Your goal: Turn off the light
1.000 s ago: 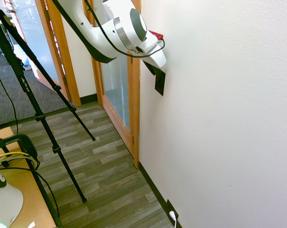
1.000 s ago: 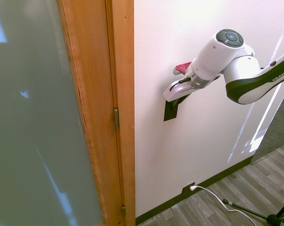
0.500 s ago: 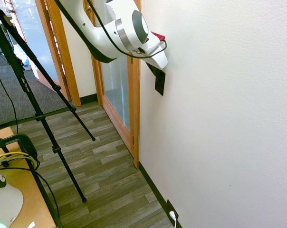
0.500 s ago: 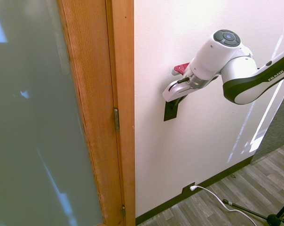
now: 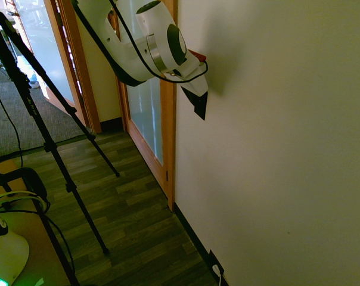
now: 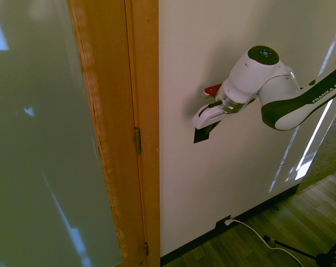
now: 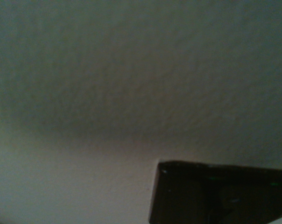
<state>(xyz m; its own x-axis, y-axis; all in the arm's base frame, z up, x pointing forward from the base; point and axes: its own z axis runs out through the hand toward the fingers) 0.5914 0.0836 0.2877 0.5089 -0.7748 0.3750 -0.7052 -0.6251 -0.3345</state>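
Observation:
The light itself is out of view; the room looks dim. Its switch is a small black upright plate point(image 5: 201, 111) point(image 6: 200, 135) on the white wall, just beside the wooden door frame. The arm's white hand presses against the wall over the plate's upper part, so only the lower corner shows. My gripper point(image 5: 195, 96) point(image 6: 205, 123) sits right at the plate, shut, with nothing held. The wrist view shows blurred wall and a corner of the black plate point(image 7: 211, 196).
A wooden door frame with frosted glass point(image 5: 167, 143) point(image 6: 141, 139) stands close beside the switch. Low on the wall, a black outlet plate with a white plug point(image 5: 216, 266) point(image 6: 224, 223) sits at the baseboard. Wood-look floor lies below.
The gripper has shut and slid down over the switch plate. The whole scene has turned noticeably darker than in the earlier frames.

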